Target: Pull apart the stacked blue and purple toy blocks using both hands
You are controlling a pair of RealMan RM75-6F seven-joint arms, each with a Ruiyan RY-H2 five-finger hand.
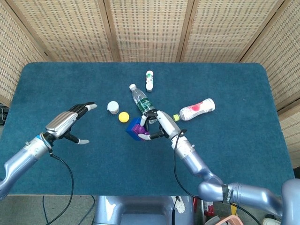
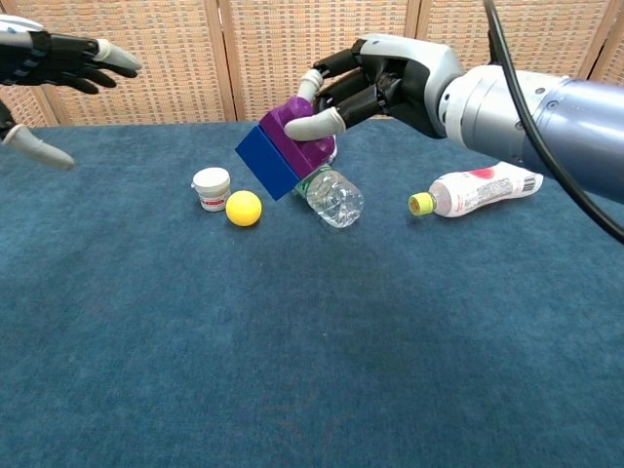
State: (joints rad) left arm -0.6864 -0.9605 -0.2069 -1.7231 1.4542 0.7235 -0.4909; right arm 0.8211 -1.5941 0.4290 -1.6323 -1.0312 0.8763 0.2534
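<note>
We hold the stacked pair off the desk (image 1: pixel 56 178) above its middle: our right hand (image 2: pixel 375 83) grips the purple block (image 2: pixel 297 136) from the right side, with the blue block (image 2: pixel 265 162) hanging off its lower near-left face, still joined. Our left hand (image 1: pixel 65 123) hovers over the left part of the desk, fingers spread wide and empty, well apart from the stack. The grip seems to sit on the purple block's upper part only, though the fingers hide the contact. If the left hand tugs the blue block sideways, the purple one could twist free and drop onto the clear water bottle (image 2: pixel 327 185) or yellow ball (image 2: pixel 244 208) lying below.
</note>
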